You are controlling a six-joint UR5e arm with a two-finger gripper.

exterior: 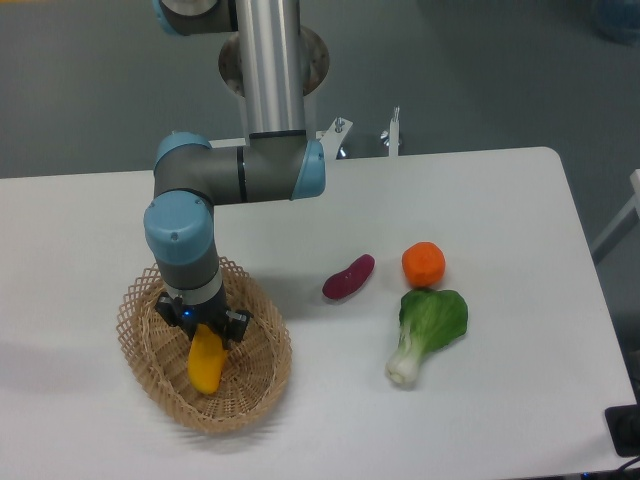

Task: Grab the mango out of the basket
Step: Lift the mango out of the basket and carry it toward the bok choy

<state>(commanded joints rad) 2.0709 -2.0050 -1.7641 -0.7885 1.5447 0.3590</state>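
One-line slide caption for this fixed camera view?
UR5e gripper down on the mango inside the wicker basket, with sweet potato, orange and bok choy alongside.

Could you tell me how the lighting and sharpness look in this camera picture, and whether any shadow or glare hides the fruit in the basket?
In the fixed camera view the light is soft and even, with only faint shadows on the table; the mango and basket are sharp, with no glare. The gripper covers the mango's upper end, so the contact cannot be seen.
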